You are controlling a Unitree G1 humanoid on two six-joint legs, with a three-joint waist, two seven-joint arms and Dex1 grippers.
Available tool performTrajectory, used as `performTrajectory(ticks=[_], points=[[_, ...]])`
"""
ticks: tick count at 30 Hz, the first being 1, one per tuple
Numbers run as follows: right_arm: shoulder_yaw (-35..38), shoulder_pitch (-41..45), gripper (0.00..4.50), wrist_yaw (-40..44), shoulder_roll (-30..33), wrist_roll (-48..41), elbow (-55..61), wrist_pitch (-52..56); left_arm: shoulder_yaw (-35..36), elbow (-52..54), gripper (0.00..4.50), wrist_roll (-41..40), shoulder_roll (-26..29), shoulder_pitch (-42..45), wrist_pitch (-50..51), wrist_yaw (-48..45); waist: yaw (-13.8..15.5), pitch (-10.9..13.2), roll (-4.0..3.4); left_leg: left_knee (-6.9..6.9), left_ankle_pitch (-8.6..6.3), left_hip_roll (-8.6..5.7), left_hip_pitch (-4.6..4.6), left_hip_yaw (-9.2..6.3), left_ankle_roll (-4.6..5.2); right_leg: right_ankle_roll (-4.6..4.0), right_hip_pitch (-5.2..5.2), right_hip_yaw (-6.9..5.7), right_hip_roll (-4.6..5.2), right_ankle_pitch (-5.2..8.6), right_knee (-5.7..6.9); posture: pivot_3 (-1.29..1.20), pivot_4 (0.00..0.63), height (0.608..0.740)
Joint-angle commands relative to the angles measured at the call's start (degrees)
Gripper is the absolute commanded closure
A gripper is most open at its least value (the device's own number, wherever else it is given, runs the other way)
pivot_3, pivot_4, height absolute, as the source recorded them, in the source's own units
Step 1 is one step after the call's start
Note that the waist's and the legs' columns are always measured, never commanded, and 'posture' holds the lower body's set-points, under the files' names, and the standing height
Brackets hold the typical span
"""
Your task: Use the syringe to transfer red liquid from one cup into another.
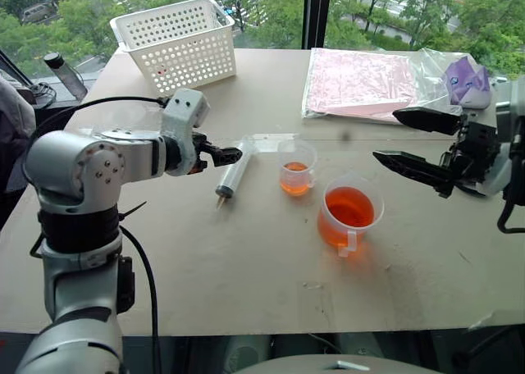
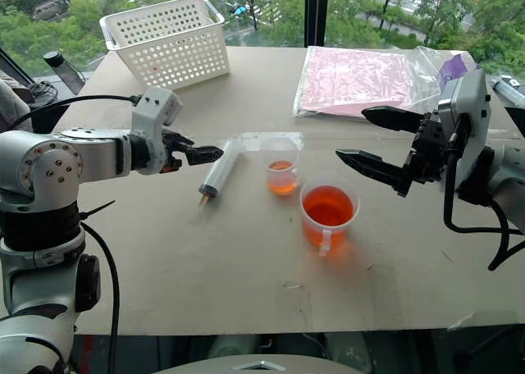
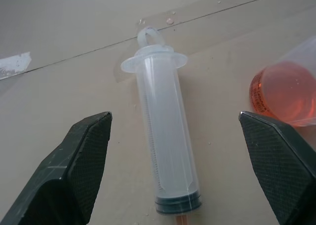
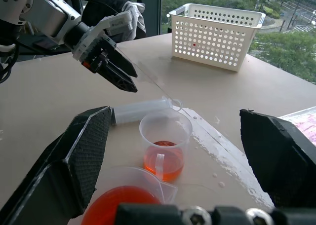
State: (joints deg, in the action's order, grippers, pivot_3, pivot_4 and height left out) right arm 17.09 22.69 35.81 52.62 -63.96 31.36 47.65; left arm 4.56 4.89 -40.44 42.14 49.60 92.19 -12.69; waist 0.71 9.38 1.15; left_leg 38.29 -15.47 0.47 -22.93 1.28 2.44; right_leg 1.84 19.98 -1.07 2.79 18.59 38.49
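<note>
fig. — the syringe (image 1: 234, 174) lies flat on the bench (image 1: 246, 267) just left of centre in the head view, its short orange-brown tip toward the lower left and its flange and plunger ring toward the upper right, near the smaller cup (image 1: 296, 168). that cup holds a shallow layer of red liquid (image 1: 348, 207); the wider beaker (image 1: 348, 214), lower right of it, holds much more. my left claw (image 1: 232, 154) stands open just above the flange end of the barrel, touching nothing; in the left wrist view the barrel runs up the middle of the frame between the two spread fingers (image 3: 74, 170). my right claw (image 2: 371, 138) hangs open and empty at the right of the frame, well apart from both vessels. i judge the syringe light, stiff and smooth: a round plastic tube that may roll or slip on the bench if pressed off-centre. the plunger looks fully pushed in, its dark seal at the tip end. i would take it across mid-barrel, fingers square to its length, leaving the tip and the plunger ring free for the other claw. both vessels look thin-walled, light and easy to tip, so any sweep past them risks a spill. a white basket (image 1: 179, 42) and a pink bagged packet (image 1: 361, 83) lie toward the top of the frame.
</note>
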Motion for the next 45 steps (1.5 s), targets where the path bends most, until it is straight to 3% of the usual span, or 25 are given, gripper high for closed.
performTrajectory(ticks=[1, 9, 19, 33, 36, 39, 41, 45], points=[[-1.63, 3.86, 0.04, -0.90, 0.07, -0.79, 1.11, 0.81, -7.08, -10.65, 0.31, -0.63, 1.33, 6.63, 0.31, 1.91, -0.04, 0.00, 0.00, 0.01, 0.01, 0.00, -0.03, 0.01, -0.01, 0.00, 0.07, 0.02, 0.00, 0.00, 0.04, 0.00, 0.150, 0.740], [-9.37, 9.74, 0.04, 0.65, 2.14, 6.33, 0.58, 2.67, -20.90, -27.94, 0.31, 3.00, -0.68, 17.90, 0.31, -2.55, -0.02, -0.02, 0.03, 0.19, 0.10, -0.06, -0.95, 0.01, -0.11, 0.00, 1.08, 0.07, 0.01, -0.01, 0.38, 0.00, 0.150, 0.740], [-8.32, 10.43, 0.04, 1.14, 2.41, 4.98, 4.49, 4.61, -31.32, -38.67, 0.31, 13.16, -3.69, 24.20, -5.64, -14.51, -0.09, -0.02, 0.03, 0.37, 0.11, -0.08, -1.74, -0.01, -0.11, 0.00, 1.73, 0.03, -0.03, -0.01, 0.40, 0.00, 0.150, 0.740], [-8.82, 11.58, 0.04, -0.59, 1.28, 4.14, 4.91, 5.91, -38.55, -55.43, 0.31, 27.18, -8.27, 30.71, -14.72, -29.04, -0.03, -0.02, 0.04, 0.64, 0.11, -0.09, -1.80, -0.03, -0.09, 0.01, 1.72, 0.01, -0.06, -0.01, 0.52, 0.00, 0.150, 0.740], [-8.87, 11.62, 0.04, -0.70, 1.12, 4.44, 4.91, 5.80, -38.50, -57.14, 1.09, 29.33, -9.11, 31.19, -15.89, -31.12, -0.03, -0.02, 0.04, 0.65, 0.11, -0.08, -1.79, -0.03, -0.09, 0.01, 1.72, 0.01, -0.06, -0.01, 0.54, 0.00, 0.150, 0.740], [-8.88, 11.65, 0.04, -0.89, 0.81, 4.51, 4.90, 5.69, -37.72, -58.43, 2.50, 31.45, -9.92, 31.28, -16.75, -32.19, -0.04, -0.02, 0.04, 0.69, 0.11, -0.08, -1.81, -0.03, -0.09, 0.01, 1.72, 0.01, -0.06, -0.01, 0.56, 0.00, 0.150, 0.740], [-8.81, 11.62, 0.04, -0.99, 0.61, 4.42, 4.91, 5.68, -36.99, -59.12, 3.14, 32.68, -10.28, 31.28, -17.19, -32.64, 0.03, -0.03, 0.04, 0.71, 0.10, -0.08, -1.81, -0.04, -0.08, 0.01, 1.72, 0.01, -0.06, -0.01, 0.56, 0.00, 0.150, 0.740], [-8.66, 11.52, 0.04, -1.21, 0.44, 4.13, 5.04, 5.85, -33.81, -57.93, 3.14, 33.50, -10.07, 30.96, -18.88, -33.10, -0.01, -0.03, 0.04, 0.77, 0.10, -0.08, -1.82, -0.05, -0.08, 0.01, 1.72, 0.00, -0.05, -0.01, 0.60, 0.00, 0.150, 0.740]])
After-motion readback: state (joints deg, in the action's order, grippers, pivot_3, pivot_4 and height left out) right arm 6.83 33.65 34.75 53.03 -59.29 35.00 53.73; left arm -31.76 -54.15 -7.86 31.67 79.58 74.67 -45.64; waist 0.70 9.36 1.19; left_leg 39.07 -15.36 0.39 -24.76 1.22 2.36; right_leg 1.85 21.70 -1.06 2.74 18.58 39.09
